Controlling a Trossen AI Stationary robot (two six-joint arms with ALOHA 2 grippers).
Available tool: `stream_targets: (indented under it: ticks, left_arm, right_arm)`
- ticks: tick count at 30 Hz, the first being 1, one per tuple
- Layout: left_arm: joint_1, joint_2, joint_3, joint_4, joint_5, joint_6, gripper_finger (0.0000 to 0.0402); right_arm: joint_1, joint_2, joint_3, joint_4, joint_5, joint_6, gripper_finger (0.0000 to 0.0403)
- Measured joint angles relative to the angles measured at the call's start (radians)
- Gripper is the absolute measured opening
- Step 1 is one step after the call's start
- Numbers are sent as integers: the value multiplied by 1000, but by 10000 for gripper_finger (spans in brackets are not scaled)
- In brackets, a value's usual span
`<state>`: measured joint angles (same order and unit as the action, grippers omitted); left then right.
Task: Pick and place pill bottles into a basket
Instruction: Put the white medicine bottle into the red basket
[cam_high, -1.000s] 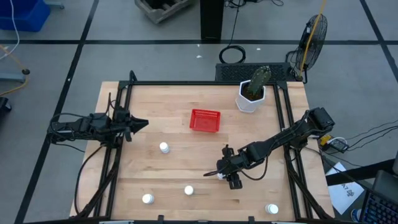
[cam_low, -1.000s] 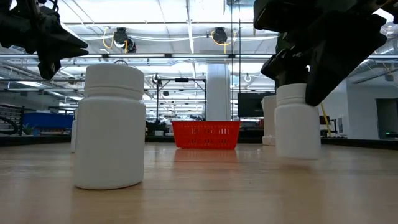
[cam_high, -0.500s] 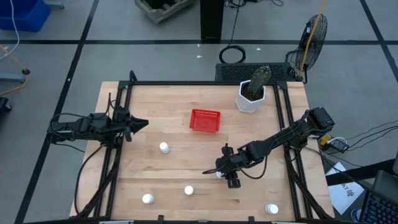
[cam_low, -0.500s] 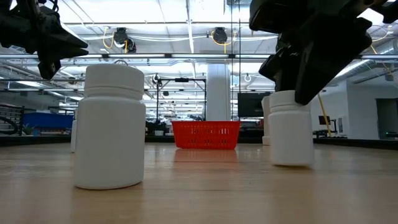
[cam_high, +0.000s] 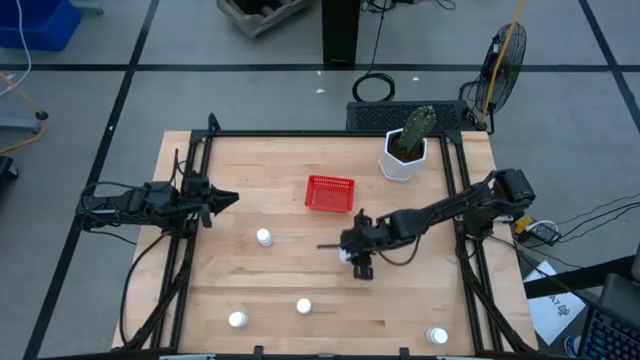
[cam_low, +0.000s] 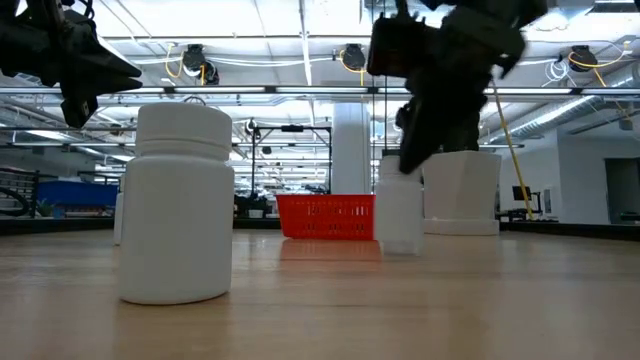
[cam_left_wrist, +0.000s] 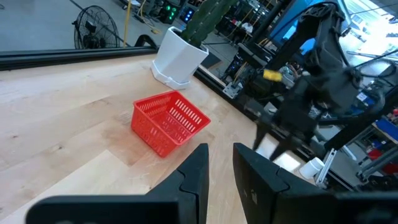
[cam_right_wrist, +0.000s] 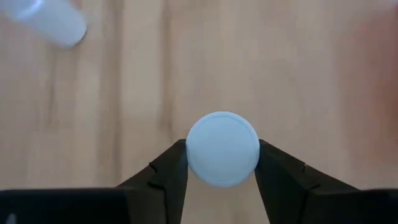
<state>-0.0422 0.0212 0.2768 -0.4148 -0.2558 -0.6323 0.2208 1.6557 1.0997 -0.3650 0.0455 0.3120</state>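
My right gripper (cam_high: 347, 255) is over the middle of the table, shut on a small white pill bottle (cam_low: 400, 215) whose round cap (cam_right_wrist: 222, 148) shows near the middle of its wrist view. The red mesh basket (cam_high: 330, 194) stands on the table just beyond it and also shows in the low view (cam_low: 330, 216) and the left wrist view (cam_left_wrist: 169, 123). Several more white bottles stand upright on the table, one on the left (cam_high: 264, 237), two near the front (cam_high: 303, 306) (cam_high: 237, 320) and one at the front right (cam_high: 437, 336). My left gripper (cam_high: 232, 198) waits part open and empty at the table's left. My right gripper pinches the bottle between its two fingers (cam_right_wrist: 168, 171), at opposite sides of its top by the cap (cam_right_wrist: 194, 158). The fingers come from above, pointing down. The bottle hangs upright below them, its base close over the table; whether it touches the wood I cannot tell.
A white planter with a cactus (cam_high: 403, 150) stands at the far right, behind and to the right of the basket. One bottle (cam_low: 180, 205) stands close to the low camera. Black frame rails run along the table's left, right and far sides.
My right gripper has carried the bottle from nearer the front toward the table's far edge and a little to the left, closer to the basket. The bottle has stayed upright in the hold.
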Motion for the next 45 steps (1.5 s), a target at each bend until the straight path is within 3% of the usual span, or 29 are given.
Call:
stream_targets:
  ticks: [11,19,27,45]
  left_arm:
    - [0,0,0,0,0,0,77]
    - [0,0,0,0,0,0,77]
    - [0,0,0,0,0,0,77]
    - [0,0,0,0,0,0,77]
  right_arm:
    - [-186,-167,3,41,120,-33,152]
    - [-321,-189,59,55,167,-29,147]
    - [-398,-96,122,-37,110,-37,148]
    - [-449,112,122,-37,107,-62,155]
